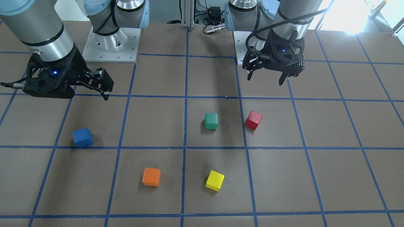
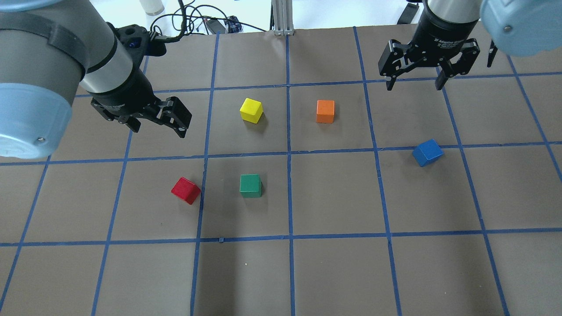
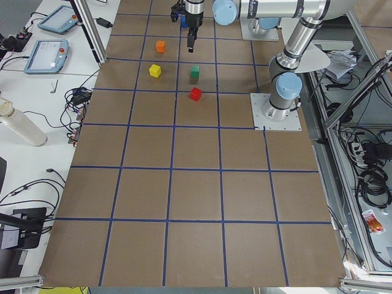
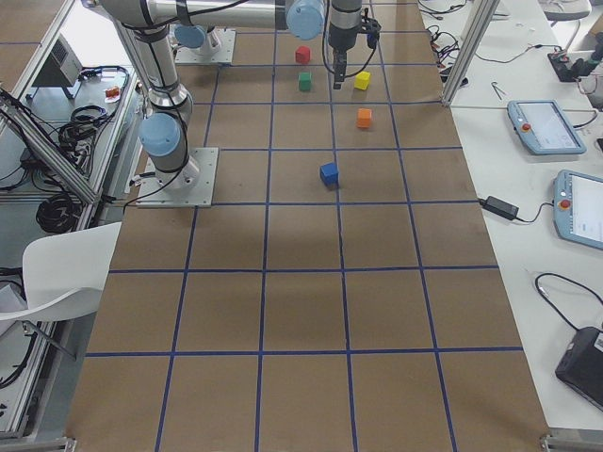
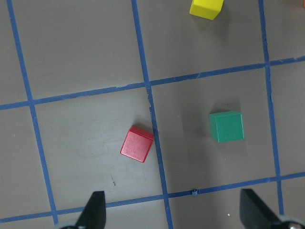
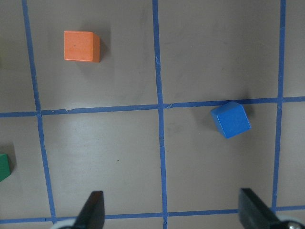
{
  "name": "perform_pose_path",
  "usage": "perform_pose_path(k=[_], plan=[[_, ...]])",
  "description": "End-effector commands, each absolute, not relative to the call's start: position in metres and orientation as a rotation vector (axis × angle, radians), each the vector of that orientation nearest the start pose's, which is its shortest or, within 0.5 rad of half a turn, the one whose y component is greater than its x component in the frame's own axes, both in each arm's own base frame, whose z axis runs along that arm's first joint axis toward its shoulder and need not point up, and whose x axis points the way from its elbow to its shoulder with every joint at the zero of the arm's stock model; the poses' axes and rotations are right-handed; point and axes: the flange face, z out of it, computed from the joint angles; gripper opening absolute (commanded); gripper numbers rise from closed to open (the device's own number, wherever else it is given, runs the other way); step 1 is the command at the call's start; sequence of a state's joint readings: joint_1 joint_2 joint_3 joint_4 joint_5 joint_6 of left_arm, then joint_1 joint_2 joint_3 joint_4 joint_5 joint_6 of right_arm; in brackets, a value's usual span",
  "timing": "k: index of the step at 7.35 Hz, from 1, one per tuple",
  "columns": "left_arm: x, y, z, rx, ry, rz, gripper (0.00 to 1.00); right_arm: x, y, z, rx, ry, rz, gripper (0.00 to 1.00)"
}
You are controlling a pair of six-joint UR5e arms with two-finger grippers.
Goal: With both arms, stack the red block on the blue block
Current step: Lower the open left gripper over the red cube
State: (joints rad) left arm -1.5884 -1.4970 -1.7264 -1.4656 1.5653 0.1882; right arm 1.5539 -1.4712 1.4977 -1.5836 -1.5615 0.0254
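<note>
Our left gripper [image 2: 158, 127] hangs empty, jaws spread, with the red block [image 2: 185, 190] at its five o'clock in the overhead view; we judge that arm reaches it easiest. Our right gripper [image 2: 413, 85], jaws likewise spread, hovers with the blue block [image 2: 427, 152] at its six o'clock, probably to steady the base.

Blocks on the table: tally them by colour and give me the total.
red block: 1
blue block: 1
green block: 1
yellow block: 1
orange block: 1
Total: 5
</note>
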Motion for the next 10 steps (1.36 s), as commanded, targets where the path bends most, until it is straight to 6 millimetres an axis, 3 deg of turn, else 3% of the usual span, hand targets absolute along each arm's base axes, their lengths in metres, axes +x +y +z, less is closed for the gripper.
perform_pose_path(k=[1,3,5,7,10], plan=[[-0.14,-0.468,0.417,0.621,3.096,0.078,1.0,0.125,-0.535,0.474,0.074,3.13,0.022,1.0],[-0.139,-0.47,0.364,0.845,3.04,0.079,0.99,0.125,-0.536,0.472,0.07,3.13,0.026,1.0],[-0.137,-0.468,0.308,0.892,3.016,0.014,1.0,0.125,-0.536,0.469,0.075,3.13,0.041,1.0],[-0.134,-0.472,0.279,0.927,2.996,0.047,1.0,0.125,-0.539,0.464,0.079,3.13,0.055,1.0],[-0.132,-0.476,0.255,0.909,2.985,0.057,0.99,0.125,-0.541,0.462,0.072,3.13,0.058,1.0]])
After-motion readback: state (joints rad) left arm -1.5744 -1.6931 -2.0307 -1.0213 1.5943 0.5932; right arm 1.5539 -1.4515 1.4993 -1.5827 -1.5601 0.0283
